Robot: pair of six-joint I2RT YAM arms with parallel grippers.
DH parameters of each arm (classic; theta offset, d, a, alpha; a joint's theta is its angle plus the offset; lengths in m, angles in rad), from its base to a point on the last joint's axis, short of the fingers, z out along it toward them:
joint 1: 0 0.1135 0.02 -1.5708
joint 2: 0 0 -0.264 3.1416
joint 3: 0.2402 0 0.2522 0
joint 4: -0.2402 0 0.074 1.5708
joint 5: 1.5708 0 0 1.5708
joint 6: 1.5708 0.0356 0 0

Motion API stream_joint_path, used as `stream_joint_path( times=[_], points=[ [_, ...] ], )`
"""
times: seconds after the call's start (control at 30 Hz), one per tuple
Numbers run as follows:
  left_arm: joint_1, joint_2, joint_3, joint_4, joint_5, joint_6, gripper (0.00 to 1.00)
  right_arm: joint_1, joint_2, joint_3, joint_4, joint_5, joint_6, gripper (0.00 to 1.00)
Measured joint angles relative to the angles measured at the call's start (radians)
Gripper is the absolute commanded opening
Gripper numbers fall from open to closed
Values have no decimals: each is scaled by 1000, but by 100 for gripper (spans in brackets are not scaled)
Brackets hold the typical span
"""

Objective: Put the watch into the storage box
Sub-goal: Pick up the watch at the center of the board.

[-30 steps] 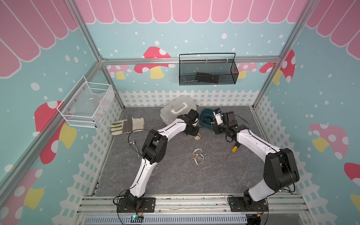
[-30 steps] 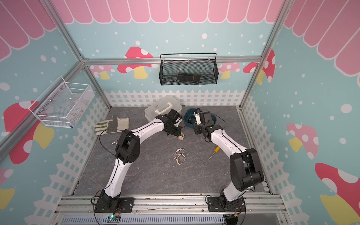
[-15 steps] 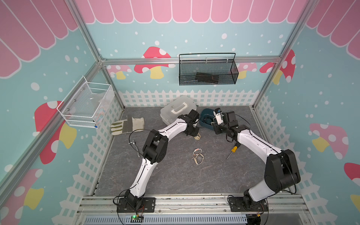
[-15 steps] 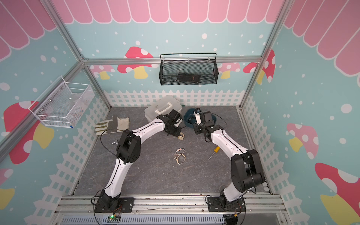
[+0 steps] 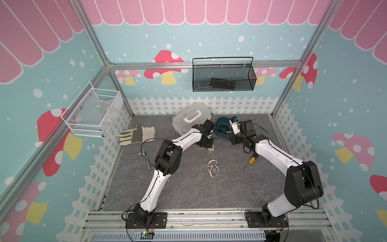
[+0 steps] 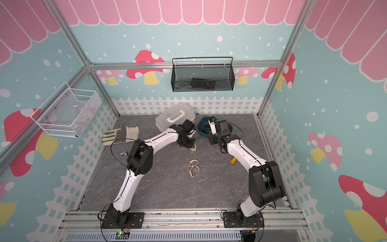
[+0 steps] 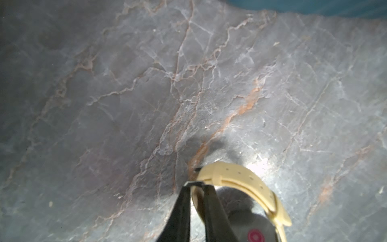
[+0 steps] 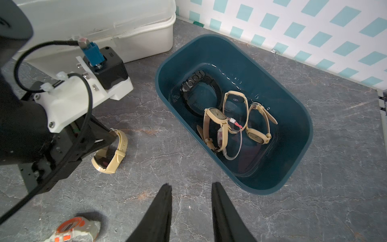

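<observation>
Both fingers of the left gripper (image 7: 196,185) are now pressed together, pinching the cream rubber-strap watch (image 7: 240,178) on the tabletop (image 7: 146,83); dark teal plastic storage box (image 8: 289,117) lies near, beyond its tips. Lift next; right gripper (image 8: 189,186) spread, empty.

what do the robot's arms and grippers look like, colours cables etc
Both arms, left arm and right arm, have glossy white links joined by chunky black joints. Each ends in a black gripper with slim tapered fingers: the left gripper, the right gripper. A white bracket on the left wrist carries a black camera block with a blue connector and thin black cable.
</observation>
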Motion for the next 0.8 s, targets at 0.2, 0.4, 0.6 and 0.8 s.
stream_joint_path(
  times=[0.2, 0.4, 0.6, 0.8],
  points=[
    [-2, 0, 5, 0, -8, 0, 0, 0, -13, -6, -2, 0, -2, 35],
    [-2, 0, 38, -10, -9, -3, 0, 0, -65, -57, 24, -4, -4, 35],
    [-2, 0, 183, -3, 22, -40, 0, 0, -204, -217, 120, -11, 10, 39],
    [-2, 48, 411, 85, 96, -144, 0, 0, -330, -394, 209, 12, 56, 40]
  ],
)
